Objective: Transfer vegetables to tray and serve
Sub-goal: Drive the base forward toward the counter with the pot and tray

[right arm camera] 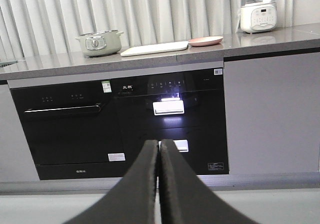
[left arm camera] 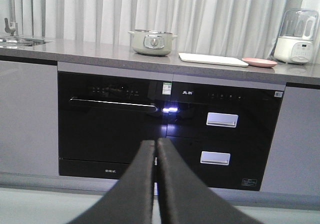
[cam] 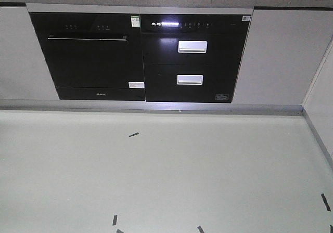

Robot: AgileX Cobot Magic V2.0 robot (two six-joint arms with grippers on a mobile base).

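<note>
Left jaws pressed together, holding nothing; right jaws likewise. Cream-white tray on grey table between pot and pink plate.

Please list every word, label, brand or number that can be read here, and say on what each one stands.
Nothing reads clearly.
Brand mark on the drawer unit: two white characters, blurred.
Logo low on the oven: too small.
Green sticker and white sticker on the oven: too small.
Label, drawer unit, lower right: too small.
Blender panel: too small.
</note>
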